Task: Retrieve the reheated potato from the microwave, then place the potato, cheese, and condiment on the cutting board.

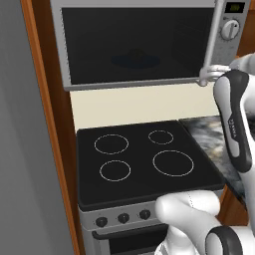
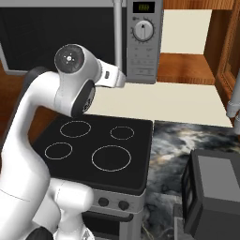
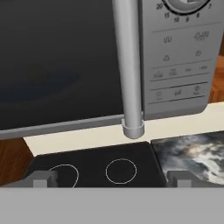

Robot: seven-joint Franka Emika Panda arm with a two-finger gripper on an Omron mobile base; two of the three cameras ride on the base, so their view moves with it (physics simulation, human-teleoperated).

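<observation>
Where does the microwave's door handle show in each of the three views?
Left base view: door handle, upper right, slanting.
Right base view: top centre, left of the knob.
Hand view: centre, vertical.
Shared landmark: the stovetop below the microwave.

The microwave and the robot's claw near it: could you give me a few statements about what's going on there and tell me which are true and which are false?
1. The microwave door is shut. True.
2. The gripper is clamped on the door handle. False: its jaws stand wide open, short of the handle, which rises between them in the hand view.
3. The microwave hangs above a black stove with four ring-marked burners. True.
4. The potato sits on the stove. False: no food lies on the stove; only a faint dark shape shows behind the microwave's glass.
5. A dark marbled countertop lies beside the stove. True.
</observation>
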